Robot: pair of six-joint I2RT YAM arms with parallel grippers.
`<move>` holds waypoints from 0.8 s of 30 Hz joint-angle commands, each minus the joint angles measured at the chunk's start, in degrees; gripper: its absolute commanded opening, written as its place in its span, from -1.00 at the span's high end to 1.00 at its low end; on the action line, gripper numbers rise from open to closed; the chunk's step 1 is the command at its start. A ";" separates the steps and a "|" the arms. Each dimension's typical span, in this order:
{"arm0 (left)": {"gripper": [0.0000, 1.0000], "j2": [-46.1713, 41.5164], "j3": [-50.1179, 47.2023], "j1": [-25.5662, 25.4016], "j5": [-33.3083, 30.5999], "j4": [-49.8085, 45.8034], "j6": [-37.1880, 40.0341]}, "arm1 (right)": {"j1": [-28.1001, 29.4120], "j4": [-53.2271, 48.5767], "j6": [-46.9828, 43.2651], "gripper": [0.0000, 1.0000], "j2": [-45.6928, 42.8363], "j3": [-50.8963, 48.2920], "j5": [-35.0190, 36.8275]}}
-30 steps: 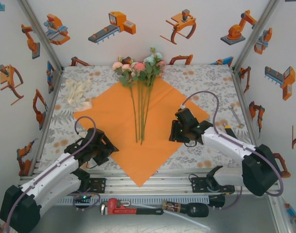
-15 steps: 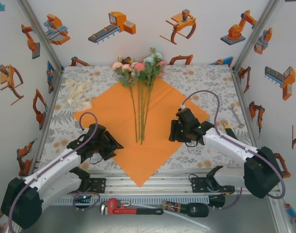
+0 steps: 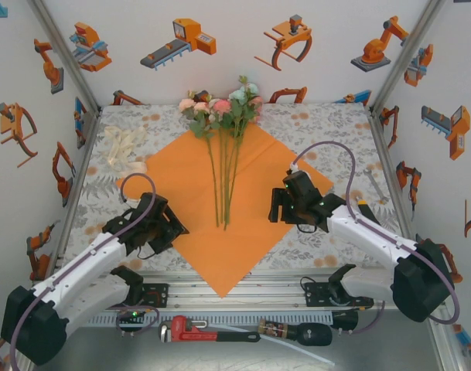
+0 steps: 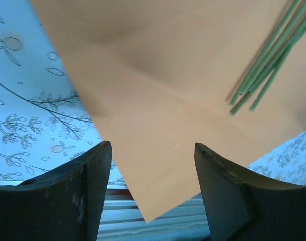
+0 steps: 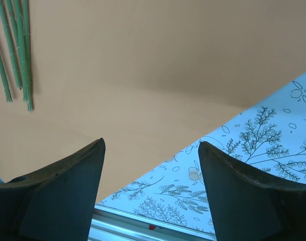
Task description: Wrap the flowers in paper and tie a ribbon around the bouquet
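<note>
Your orange paper (image 3: 181,193) lies flat; the flowers (image 3: 220,108) run down its middle, blooms past its far corner; the ribbon (image 3: 123,148) sits bunched beside its left corner.

light: bright, even | shadows: soft | top view: sharp | wrist views: bluish, slightly soft

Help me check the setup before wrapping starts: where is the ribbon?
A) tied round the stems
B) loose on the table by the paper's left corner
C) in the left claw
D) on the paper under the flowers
B: the ribbon lies bunched on the table beside the left corner of the paper, well apart from the flowers.
</note>
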 commanded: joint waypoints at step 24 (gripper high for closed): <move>0.11 3.64 -3.46 1.00 7.17 13.28 3.67 | -1.16 -1.21 3.66 -0.66 -0.34 1.06 3.98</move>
